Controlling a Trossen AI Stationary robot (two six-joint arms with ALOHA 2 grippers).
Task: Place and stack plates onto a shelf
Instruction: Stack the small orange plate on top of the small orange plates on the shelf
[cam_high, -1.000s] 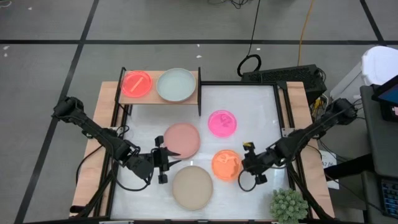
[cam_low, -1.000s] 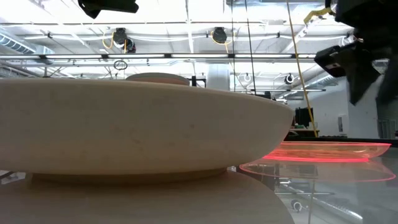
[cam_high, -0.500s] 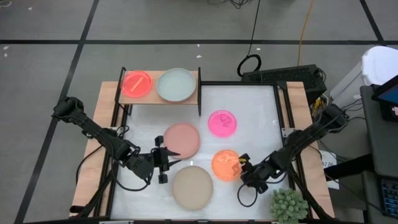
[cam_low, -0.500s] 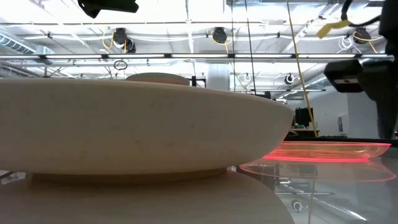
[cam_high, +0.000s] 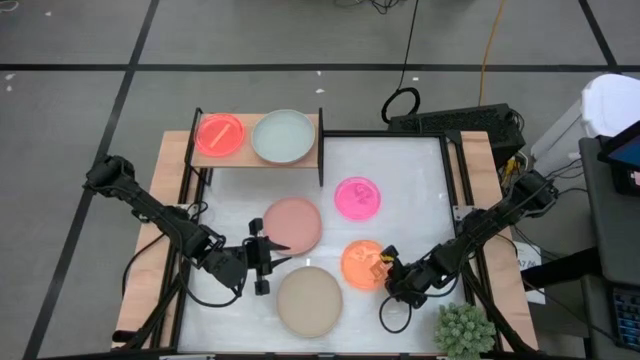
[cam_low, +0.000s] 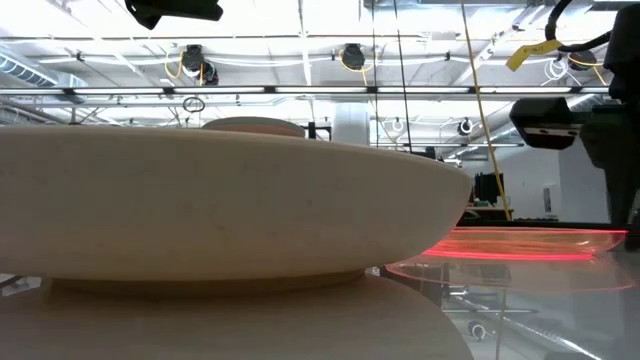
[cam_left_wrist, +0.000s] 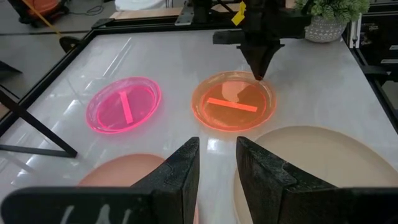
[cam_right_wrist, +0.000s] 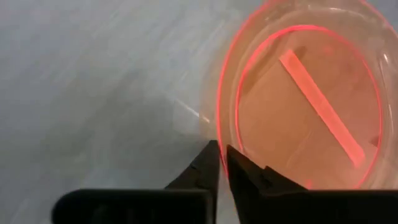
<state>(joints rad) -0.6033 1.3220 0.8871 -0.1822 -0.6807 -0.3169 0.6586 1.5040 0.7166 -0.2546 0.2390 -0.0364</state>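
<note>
A small orange plate (cam_high: 363, 264) lies flat on the white table (cam_high: 420, 170); my right gripper (cam_high: 386, 266) is shut on its right rim. My left gripper (cam_high: 266, 262) hovers open, holding nothing, between a dusty-pink plate (cam_high: 293, 225) and a beige plate (cam_high: 309, 300). A neon pink plate (cam_high: 358, 197) lies farther back. The shelf (cam_high: 258, 160) at the far left carries a small orange-red plate (cam_high: 220, 133) and a pale grey plate (cam_high: 283, 136). The left wrist view shows my left gripper (cam_left_wrist: 216, 158), the orange plate (cam_left_wrist: 233, 102) and my right gripper (cam_left_wrist: 258, 73). My right gripper pinches the orange plate's rim (cam_right_wrist: 217, 132) on the side toward the table's right edge, one finger (cam_right_wrist: 245, 173) inside the plate and the other (cam_right_wrist: 202, 167) outside. The fingers slant down from the right. The plate lies flat on the table.
A spiky green plant (cam_high: 463, 328) stands at the near right corner, close in front of my right arm. The beige plate (cam_low: 220, 210) fills most of the low view, and the orange plate (cam_low: 530, 243) shows beyond it. Bare tabletop lies right of the shelf.
My right gripper has sunk and gone a little toward the table's near edge, down to the orange plate's right rim, rolling its wrist on the way. The plate has stayed flat where it was.
</note>
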